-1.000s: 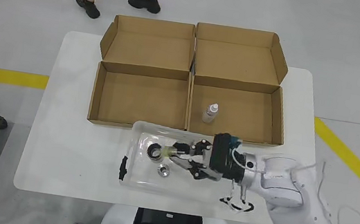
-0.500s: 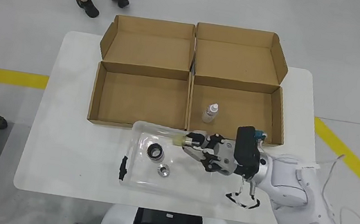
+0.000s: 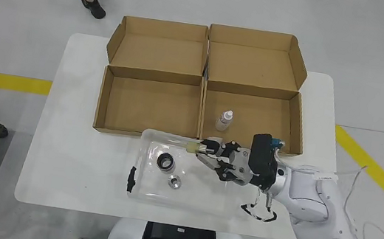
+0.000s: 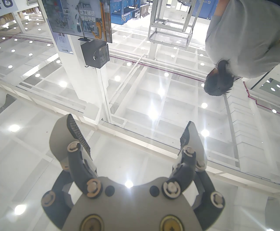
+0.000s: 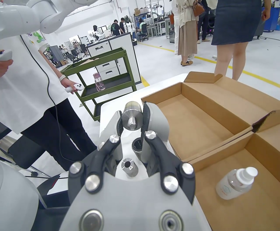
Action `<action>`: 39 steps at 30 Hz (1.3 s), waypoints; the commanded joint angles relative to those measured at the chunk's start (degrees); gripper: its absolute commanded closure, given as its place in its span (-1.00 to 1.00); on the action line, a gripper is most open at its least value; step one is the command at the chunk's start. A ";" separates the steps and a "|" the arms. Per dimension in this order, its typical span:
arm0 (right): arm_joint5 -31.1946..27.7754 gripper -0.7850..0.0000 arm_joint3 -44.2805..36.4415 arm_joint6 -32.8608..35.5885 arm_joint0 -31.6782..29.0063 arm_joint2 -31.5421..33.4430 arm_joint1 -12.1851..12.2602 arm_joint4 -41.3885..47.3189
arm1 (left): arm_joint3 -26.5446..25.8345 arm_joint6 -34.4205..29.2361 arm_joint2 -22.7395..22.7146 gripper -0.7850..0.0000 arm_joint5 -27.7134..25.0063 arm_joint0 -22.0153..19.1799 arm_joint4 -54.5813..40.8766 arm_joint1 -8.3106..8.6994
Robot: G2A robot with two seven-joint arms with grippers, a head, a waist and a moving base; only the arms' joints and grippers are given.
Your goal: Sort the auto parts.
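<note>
— What's nearest you?

— My left gripper (image 4: 131, 129), jaws spread wide, nothing in them, aimed at the ceiling. The action is on the right.

— Go on.

— The right gripper (image 5: 132, 119) has come up out of the clear tray (image 3: 152, 143) at the table's (image 3: 69, 138) near edge, clamped tight on a steel cylinder (image 5: 130, 116). A second ago it was already high above the tray; now the cylinder hangs over the tray's far edge.

— What's left in there?

— A dark ring (image 3: 165, 162) and a small socket (image 3: 175, 184), both in the tray's left half.

— So the pick is done?

— I judge so; the drop remains. Beyond lie the left box (image 3: 151, 106) and the right box (image 3: 266, 123), which has a bottle (image 3: 225, 119) near its near left corner. I can't tell which box takes the cylinder.
</note>
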 commanded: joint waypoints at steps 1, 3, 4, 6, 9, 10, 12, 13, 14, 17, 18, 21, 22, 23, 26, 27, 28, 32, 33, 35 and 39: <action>0.00 1.00 0.00 0.00 0.00 0.00 0.00 0.00 | 0.00 0.00 0.00 -1.00 0.00 0.00 0.00 0.00; 0.00 1.00 0.00 0.00 0.00 0.00 0.00 0.00 | 0.00 0.00 0.00 -1.00 0.00 0.00 0.00 0.00; 0.00 1.00 0.00 0.00 0.00 0.00 0.00 0.00 | 0.00 0.00 0.00 -1.00 0.00 0.00 0.00 0.00; 1.58 1.00 -0.10 0.04 -0.35 -0.02 -0.01 -0.65 | 0.00 0.00 0.00 -1.00 0.00 0.00 0.00 0.00; 2.93 1.00 0.35 0.33 -0.21 1.36 0.16 -1.42 | 0.00 0.00 0.00 -1.00 0.00 0.00 0.00 0.00; 3.00 1.00 0.52 0.50 -0.18 2.11 0.27 -1.47 | 0.00 0.00 0.00 -1.00 0.00 0.00 0.00 0.00; 2.78 1.00 0.98 1.29 -0.23 3.88 0.59 -1.49 | 0.00 0.00 0.00 -1.00 0.00 0.00 0.00 0.00; 2.67 1.00 1.26 1.89 -0.24 4.93 0.77 -1.56 | 0.00 0.00 0.00 -1.00 0.00 0.00 0.00 0.00; 2.67 1.00 1.57 2.43 -0.31 5.98 0.96 -1.48 | 0.00 0.00 0.00 -1.00 0.00 0.00 0.00 0.00; 3.29 1.00 2.71 5.07 -0.55 8.61 1.50 -1.53 | 0.00 0.00 0.00 -1.00 0.00 0.00 0.00 0.00; 3.92 1.00 3.17 5.82 -0.66 9.15 1.62 -1.43 | 0.00 0.00 0.00 -1.00 0.00 0.00 0.00 0.00; 7.89 1.00 4.94 8.09 -0.61 10.12 1.79 -0.68 | 0.00 0.00 0.00 -1.00 0.00 0.00 0.00 0.00; 9.16 1.00 5.57 9.14 -0.41 10.25 1.84 -0.64 | 0.00 0.00 0.00 -1.00 0.00 0.00 0.00 0.00; 9.99 1.00 5.78 10.43 0.00 10.31 1.92 -1.63 | 0.00 0.00 0.00 -1.00 0.00 0.00 0.00 0.00; 12.64 1.00 7.30 13.13 0.75 10.04 2.04 -3.72 | 0.00 0.00 0.00 -1.00 0.00 0.00 0.00 0.00; 13.37 1.00 7.73 14.09 1.07 9.87 2.08 -4.71 | 0.00 0.00 0.00 -1.00 0.00 0.00 0.00 0.00; 13.78 1.00 7.96 15.64 1.48 9.59 2.17 -6.62 | 0.00 0.00 0.00 -1.00 0.00 0.00 0.00 0.00; 15.23 1.00 9.00 18.42 3.16 8.13 2.20 -9.78 | 0.00 0.00 0.00 -1.00 0.00 0.00 0.00 0.00; 15.71 1.00 9.26 18.59 3.57 7.71 2.16 -10.27 | 0.00 0.00 0.00 -1.00 0.00 0.00 0.00 0.00; 16.31 1.00 9.60 19.86 4.73 6.64 2.14 -13.13 | 0.00 0.00 0.00 -1.00 0.00 0.00 0.00 0.00; 17.97 1.00 10.67 20.08 6.89 4.32 1.89 -17.17 | 0.00 0.00 0.00 -1.00 0.00 0.00 0.00 0.00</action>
